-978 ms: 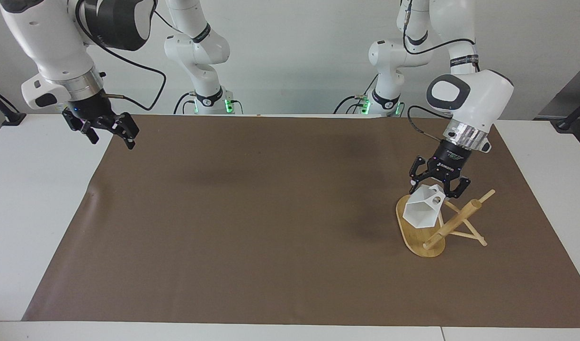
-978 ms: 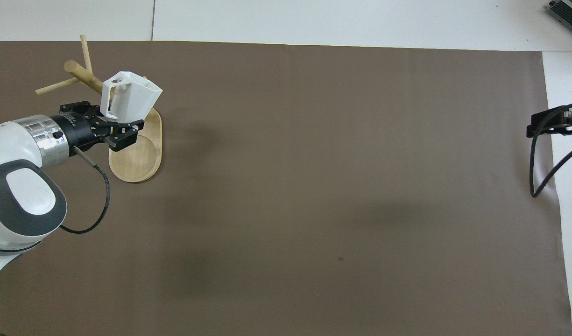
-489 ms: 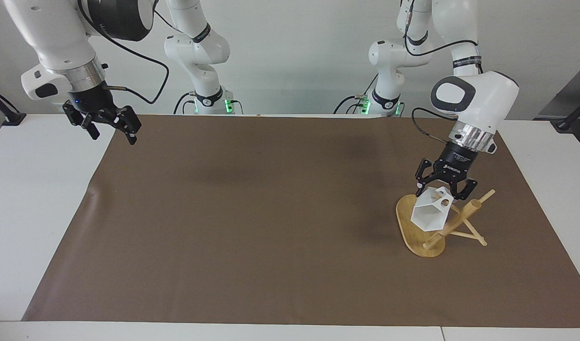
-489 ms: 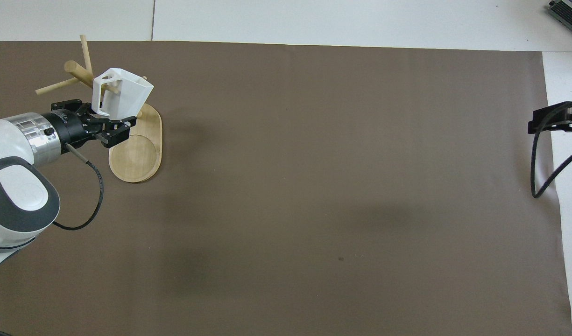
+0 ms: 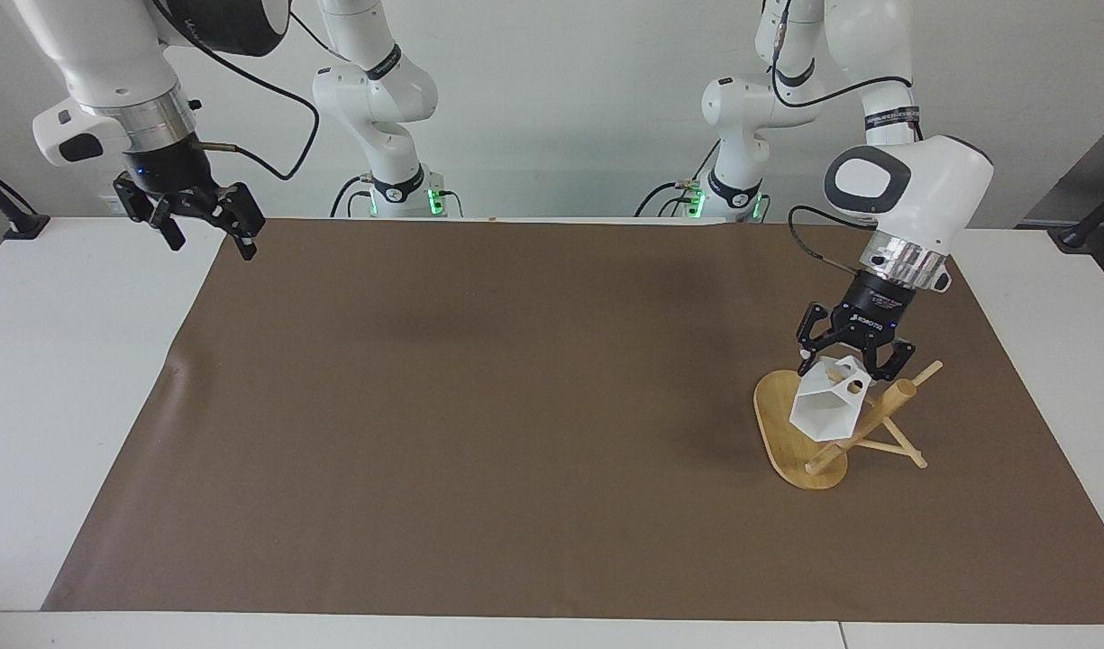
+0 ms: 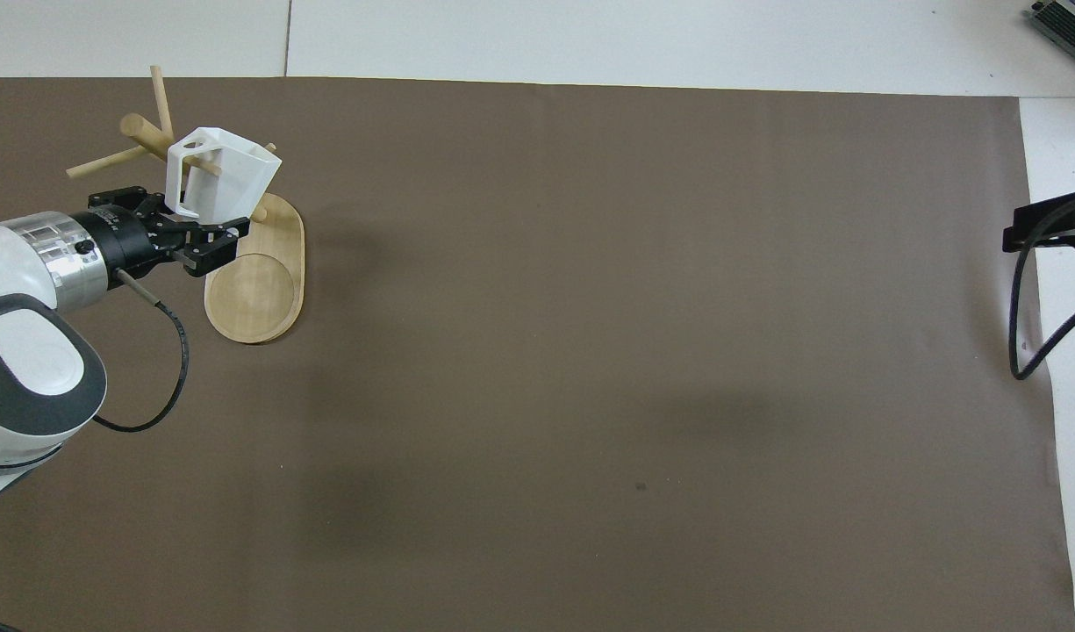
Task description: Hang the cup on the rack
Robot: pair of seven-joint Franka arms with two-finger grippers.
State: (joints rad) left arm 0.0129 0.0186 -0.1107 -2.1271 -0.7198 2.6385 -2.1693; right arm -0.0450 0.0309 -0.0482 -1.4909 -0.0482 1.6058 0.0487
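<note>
The left gripper [image 5: 855,362] grips the white faceted cup [image 5: 826,407] against the bamboo rack [image 5: 777,424], a peg apparently through its handle, release left to do, while the open right gripper [image 5: 205,227] waits at the table's edge.

Under your left gripper [image 5: 855,361] you see a matt white plastic cup [image 5: 826,407], a smooth pale wooden rack [image 5: 790,433] and a matt brown paper-like sheet [image 5: 515,406].
</note>
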